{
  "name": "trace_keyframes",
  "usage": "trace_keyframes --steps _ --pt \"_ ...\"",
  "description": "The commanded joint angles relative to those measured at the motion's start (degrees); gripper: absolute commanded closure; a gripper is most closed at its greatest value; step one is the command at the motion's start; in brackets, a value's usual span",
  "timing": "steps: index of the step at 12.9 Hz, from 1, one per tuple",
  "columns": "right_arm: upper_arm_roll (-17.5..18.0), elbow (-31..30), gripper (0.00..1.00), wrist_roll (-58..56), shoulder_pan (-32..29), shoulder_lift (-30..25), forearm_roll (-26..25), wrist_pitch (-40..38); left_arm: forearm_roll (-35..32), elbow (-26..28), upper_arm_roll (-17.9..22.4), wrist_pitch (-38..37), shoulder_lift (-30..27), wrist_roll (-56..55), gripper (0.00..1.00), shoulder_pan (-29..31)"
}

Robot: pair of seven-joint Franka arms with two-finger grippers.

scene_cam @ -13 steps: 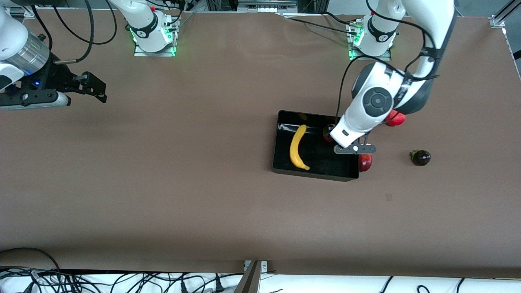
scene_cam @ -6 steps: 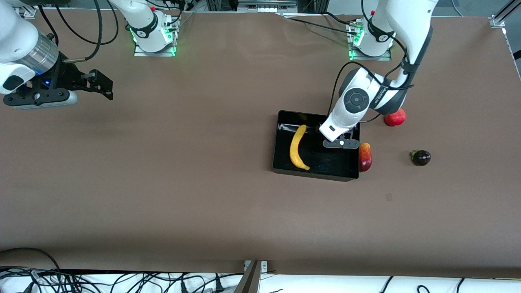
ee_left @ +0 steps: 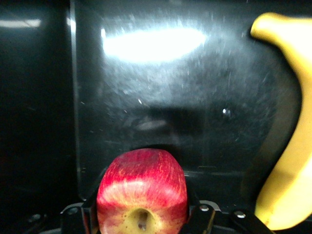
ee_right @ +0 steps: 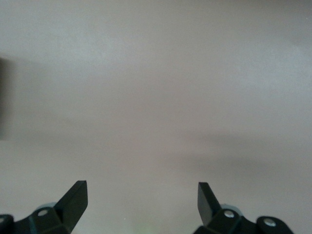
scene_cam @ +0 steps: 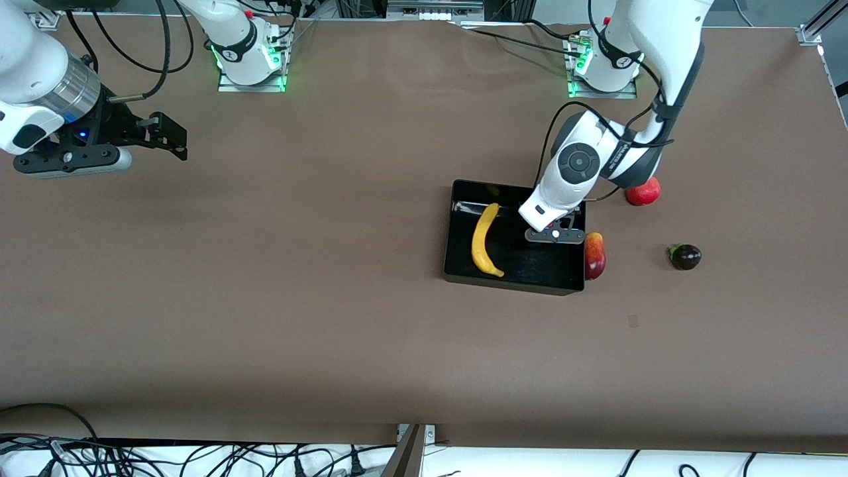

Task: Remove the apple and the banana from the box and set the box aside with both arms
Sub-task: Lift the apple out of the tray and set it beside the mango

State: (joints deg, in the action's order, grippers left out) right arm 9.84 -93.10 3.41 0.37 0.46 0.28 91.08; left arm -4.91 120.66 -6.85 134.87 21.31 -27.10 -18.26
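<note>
- We see the apple [ee_left: 142, 190] gripped in our left claw [scene_cam: 555, 233], low inside the box [scene_cam: 464, 265] beside the banana [scene_cam: 483, 240].
- Mango [scene_cam: 595, 255] touches the box's wall; pomegranate [scene_cam: 644, 192] and purple fruit [scene_cam: 685, 256] lie nearby.
- Our right claw [scene_cam: 169, 136] waits spread wide, empty, over bare bench [scene_cam: 298, 298].

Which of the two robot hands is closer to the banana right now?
The left. The left gripper hangs over the black box holding an apple, beside the banana lying in it. The right gripper waits open over bare table at the right arm's end.
</note>
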Motion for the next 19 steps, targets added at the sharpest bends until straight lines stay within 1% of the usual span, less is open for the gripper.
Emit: trace_keyframes --steps 1,2,3,5,7,8,9,11,12,13,14,15,16,17,18,19 --pt "0.0 0.8 0.00 -0.5 0.2 0.1 -0.7 -0.5 -1.6 -10.1 0.2 -18.0 -2.9 -0.2 1.00 0.9" --pt "0.0 0.8 0.00 -0.3 0.2 0.0 -0.5 -0.3 -1.6 -13.6 0.5 -24.3 -3.1 1.9 1.00 1.4" --pt "0.1 0.8 0.00 -0.3 0.3 -0.1 -0.5 0.0 -1.6 -14.9 1.0 -27.2 -3.9 5.7 1.00 2.6" --pt "0.1 0.9 0.00 -0.4 0.5 -0.1 -0.6 0.8 -1.6 -13.8 2.9 -28.2 -6.0 17.5 0.99 6.1" --pt "0.1 0.9 0.00 -0.6 0.5 0.0 -0.9 4.3 -1.6 -10.2 7.1 -27.7 -7.1 28.1 0.99 6.7" --pt "0.1 0.9 0.00 -0.6 0.5 0.0 -1.1 5.2 -1.6 -8.8 8.5 -26.6 -7.2 32.5 0.99 7.4" --pt "0.1 0.9 0.00 -0.7 0.5 0.1 -1.1 5.9 -1.5 -6.1 9.2 -24.2 -7.5 35.6 0.98 7.9" --pt "0.1 0.9 0.00 -0.3 0.5 0.0 -1.1 5.8 -1.5 1.3 9.6 -14.8 -8.2 37.7 0.97 9.4" --pt "0.1 0.8 0.00 0.0 0.5 -0.1 -1.1 5.8 -1.5 4.6 9.6 -10.3 -8.0 37.8 0.95 9.4" --pt "0.1 0.8 0.00 0.0 0.5 0.0 -1.1 5.7 -1.5 7.6 9.6 -5.0 -7.6 37.8 0.95 9.6" --pt "0.0 0.8 0.00 0.0 0.5 0.0 -1.1 5.4 -1.5 9.9 9.7 -0.9 -6.9 37.8 0.94 9.7" --pt "0.0 0.8 0.00 0.1 0.5 0.1 -1.1 5.3 -1.4 11.1 9.7 1.7 -6.1 37.8 0.90 9.7" --pt "0.0 0.8 0.00 0.1 0.5 0.2 -1.1 5.3 -1.3 11.9 9.7 3.0 -5.9 37.8 0.82 9.7" --pt "0.0 0.8 0.00 0.1 0.5 0.1 -1.2 5.4 -1.3 12.0 9.7 3.2 -5.4 37.8 0.58 9.7" --pt "0.0 0.8 0.00 0.1 0.5 0.2 -1.2 5.4 -1.0 12.0 9.7 3.2 -4.7 37.7 0.24 9.7" --pt "0.0 0.8 0.00 0.1 0.5 0.2 -1.2 5.4 -0.8 11.9 9.7 3.3 -4.8 37.3 0.00 9.7"
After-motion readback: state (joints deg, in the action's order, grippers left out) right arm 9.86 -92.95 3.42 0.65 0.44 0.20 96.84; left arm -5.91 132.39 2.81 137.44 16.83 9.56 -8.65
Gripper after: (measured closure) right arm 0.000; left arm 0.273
